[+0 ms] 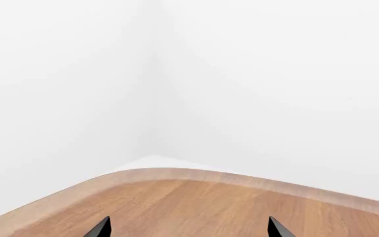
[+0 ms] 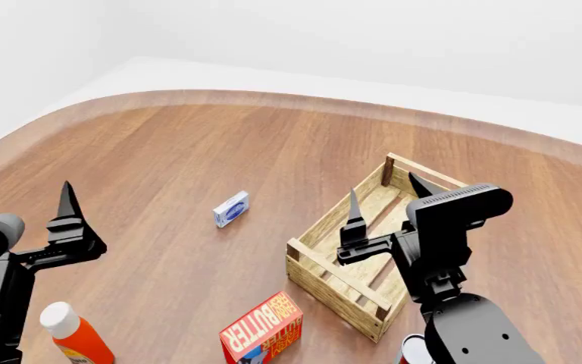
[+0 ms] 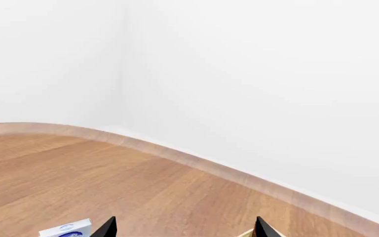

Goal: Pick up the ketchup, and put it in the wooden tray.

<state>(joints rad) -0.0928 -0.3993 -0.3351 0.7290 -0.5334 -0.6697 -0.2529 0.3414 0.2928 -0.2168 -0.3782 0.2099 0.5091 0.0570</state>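
Observation:
The ketchup [image 2: 76, 340], an orange-red bottle with a white cap, stands at the near left edge of the head view, just below my left gripper [image 2: 20, 206]. That gripper is open and empty, held above the table. The wooden tray [image 2: 333, 292], a pale slatted crate, sits right of centre. My right gripper [image 2: 385, 197] hovers over the tray, open and empty. In the left wrist view, the left gripper [image 1: 189, 228] shows only bare wood between its tips. In the right wrist view, the right gripper [image 3: 184, 228] is open too, with a tray corner [image 3: 247, 233] at one fingertip.
A red butter box [image 2: 261, 331] lies left of the tray's near corner. A small white-and-blue box [image 2: 230, 208] lies mid-table and also shows in the right wrist view [image 3: 66, 230]. A can's top [image 2: 412, 350] shows by my right arm. The curved table edge [image 2: 270, 98] runs along white walls.

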